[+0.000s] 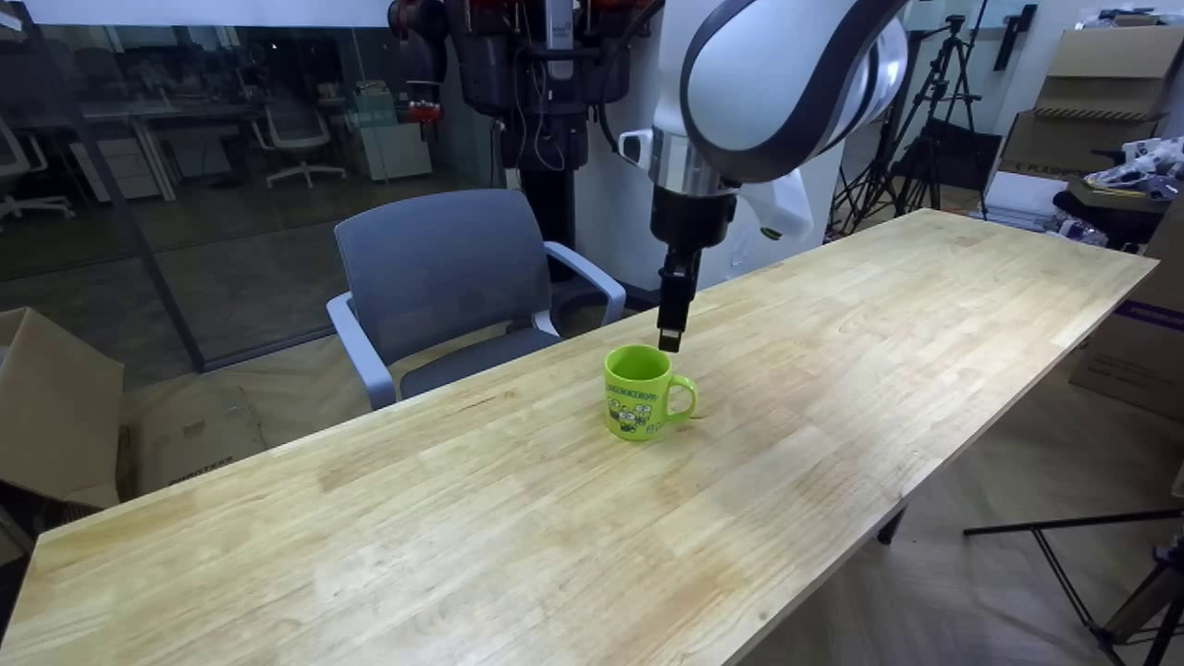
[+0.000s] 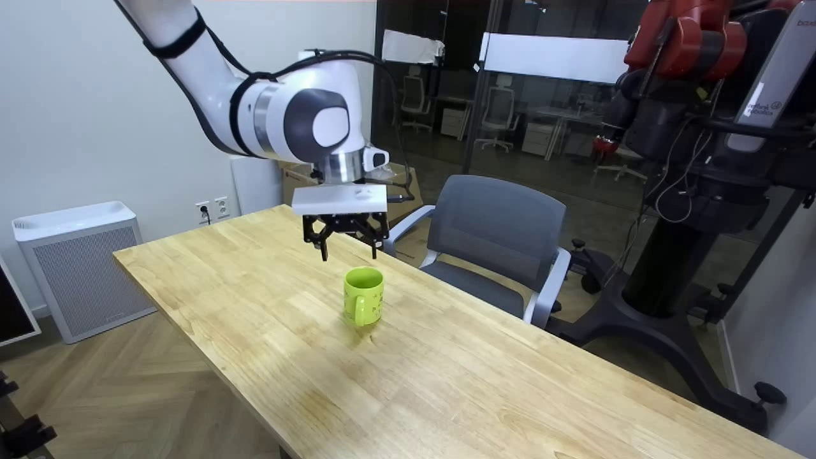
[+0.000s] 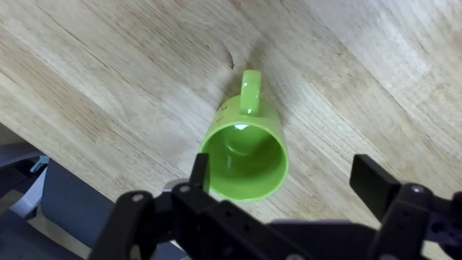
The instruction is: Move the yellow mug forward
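The mug, lime green and glossy, stands upright on the wooden table in both exterior views [image 1: 636,398] [image 2: 364,296]. Dark printed figures show on its side. In the wrist view the mug [image 3: 249,159] is seen from above, with its hollow inside visible and its loop handle towards the top. My gripper hangs above the mug in both exterior views [image 1: 670,340] [image 2: 349,255], apart from it. In the wrist view my gripper [image 3: 281,166] has its fingers wide apart with nothing held. The left finger overlaps the mug's left rim; the mug lies left of the middle between the fingers.
The long wooden table [image 1: 388,546] has its edge near a grey office chair [image 2: 494,229]. A dark and red robot on a stand [image 2: 676,248] is behind the chair. Cardboard boxes [image 1: 65,407] and a white air purifier [image 2: 89,274] stand on the floor.
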Tool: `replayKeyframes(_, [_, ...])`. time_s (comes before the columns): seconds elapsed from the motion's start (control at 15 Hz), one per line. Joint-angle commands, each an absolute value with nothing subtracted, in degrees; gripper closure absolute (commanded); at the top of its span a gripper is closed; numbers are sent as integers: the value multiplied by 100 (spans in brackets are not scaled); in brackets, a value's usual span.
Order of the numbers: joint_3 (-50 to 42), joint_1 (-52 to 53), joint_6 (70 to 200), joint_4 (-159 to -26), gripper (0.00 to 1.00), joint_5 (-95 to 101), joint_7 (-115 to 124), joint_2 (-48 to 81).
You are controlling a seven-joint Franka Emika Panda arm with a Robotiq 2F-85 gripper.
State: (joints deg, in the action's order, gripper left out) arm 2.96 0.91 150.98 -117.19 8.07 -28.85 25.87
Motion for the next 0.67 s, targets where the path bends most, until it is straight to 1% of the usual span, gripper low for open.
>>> replayKeyframes(0.0, [390, -51, 15178, -11025, 0, 1057, -3037, 3234])
replayKeyframes(0.6, [655, -243, 15071, -10119, 0, 1050, -3415, 4068])
